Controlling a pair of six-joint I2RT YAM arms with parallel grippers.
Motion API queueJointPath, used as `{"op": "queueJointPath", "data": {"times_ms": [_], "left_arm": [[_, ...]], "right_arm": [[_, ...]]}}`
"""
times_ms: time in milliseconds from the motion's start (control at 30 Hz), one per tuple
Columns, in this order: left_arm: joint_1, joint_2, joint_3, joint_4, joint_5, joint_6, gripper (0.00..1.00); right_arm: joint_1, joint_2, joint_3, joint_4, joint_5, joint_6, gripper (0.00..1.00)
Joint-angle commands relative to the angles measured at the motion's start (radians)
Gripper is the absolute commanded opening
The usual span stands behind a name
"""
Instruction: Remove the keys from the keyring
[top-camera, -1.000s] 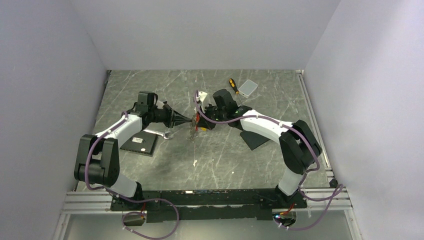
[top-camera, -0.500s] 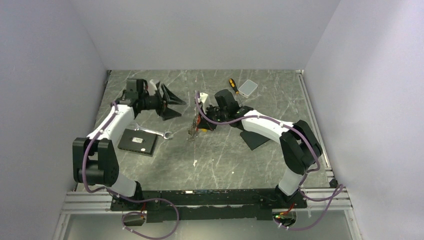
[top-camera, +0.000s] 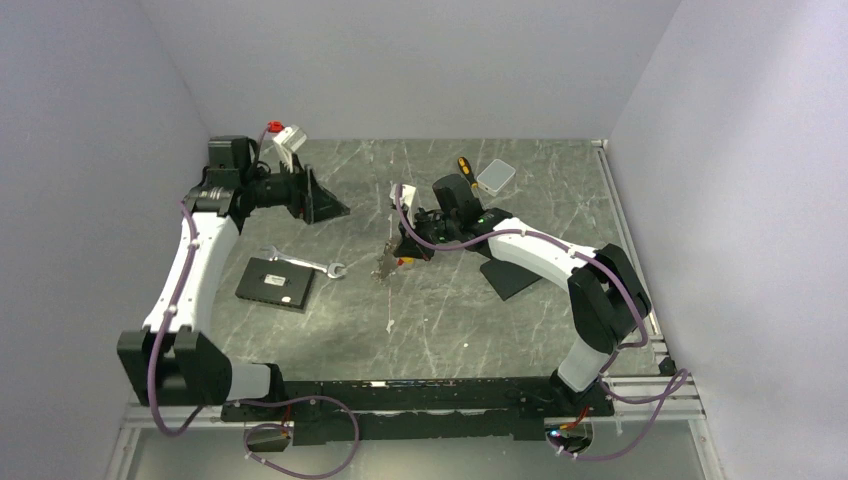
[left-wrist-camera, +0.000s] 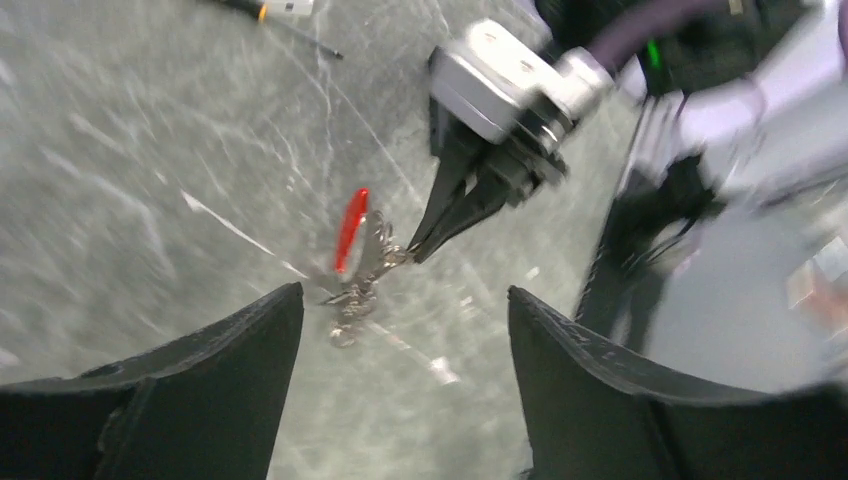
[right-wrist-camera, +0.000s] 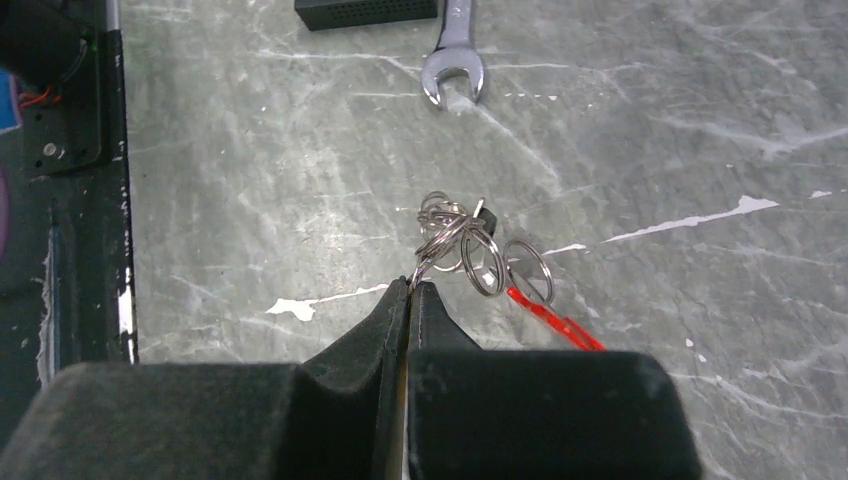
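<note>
My right gripper is shut on a thin wire ring of the keyring, a tangle of several silvery rings with a red plastic strip trailing to the right. The bunch hangs low over the table mid-scene. I cannot make out the keys apart from the rings; only a thin yellowish edge shows between the shut fingers. My left gripper is raised at the far left, open and empty, well away from the bunch. In the left wrist view its gripper frames the keyring and the right gripper from a distance.
A silver wrench and a flat black box lie left of the bunch. A yellow-handled screwdriver and a small white box sit at the back. A dark flat piece lies under the right arm.
The left gripper let go at the bunch, opened wide and pulled back up toward the far left. The right gripper stayed shut on the ring in the same place.
</note>
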Motion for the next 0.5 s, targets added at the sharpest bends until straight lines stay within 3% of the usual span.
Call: {"op": "queueJointPath", "data": {"times_ms": [0,67,167,300,467], "left_arm": [[-0.014,-0.083,-0.015,-0.26,0.141,0.856,0.71],[-0.051,-0.076,-0.007,-0.403,0.108,1.143,0.67],[-0.135,-0.07,-0.025,-0.439,0.034,1.333,0.62],[-0.266,-0.088,-0.081,-0.327,-0.078,1.385,0.54],[-0.376,-0.056,-0.111,-0.298,-0.184,1.516,0.47]], "right_arm": [[-0.004,-0.045,0.05,-0.017,-0.076,-0.053,0.0],[-0.004,-0.045,0.052,-0.023,-0.085,-0.056,0.0],[-0.004,-0.049,0.056,-0.033,-0.092,-0.058,0.0],[-0.003,-0.053,0.06,-0.046,-0.101,-0.062,0.0],[-0.004,-0.056,0.063,-0.059,-0.113,-0.067,0.0]]}}
